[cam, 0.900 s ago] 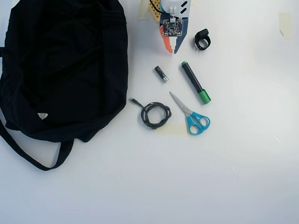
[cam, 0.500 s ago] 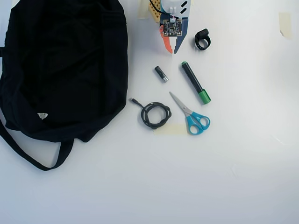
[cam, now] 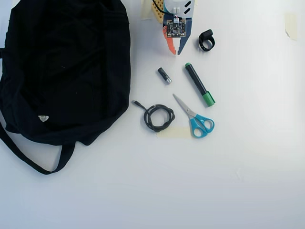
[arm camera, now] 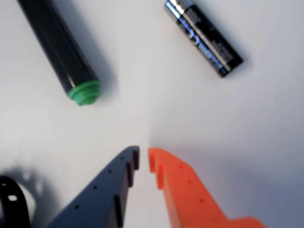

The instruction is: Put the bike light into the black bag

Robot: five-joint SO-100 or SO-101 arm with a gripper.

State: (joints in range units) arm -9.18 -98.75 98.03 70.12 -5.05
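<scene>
While the bike light [cam: 207, 40] lies untouched on the white counter [cam: 238, 157] near the top of the overhead view, just right of the arm's head, the gripper [cam: 175, 50] hangs empty beside it, its dark blue and orange fingers [arm camera: 175, 180] drawn almost together with only a thin slit between the tips. Only a sliver of the light's black strap shows in the wrist view, at the lower left corner [arm camera: 10, 205]. Below the fingers in the overhead view rest a short black-and-silver battery [cam: 164, 75], whose printing is too blurred to read, and a black marker [cam: 199, 84] with green ends. Farther down sit blue-handled scissors [cam: 195, 117] and a coiled black cable [cam: 157, 117], with a strip of pale tape [cam: 174, 132] under them. Well apart, the black bag [cam: 66, 67] sprawls across the left side, its strap [cam: 33, 160] looping below and a small white triangular tag [cam: 43, 118] showing no legible lettering.
</scene>
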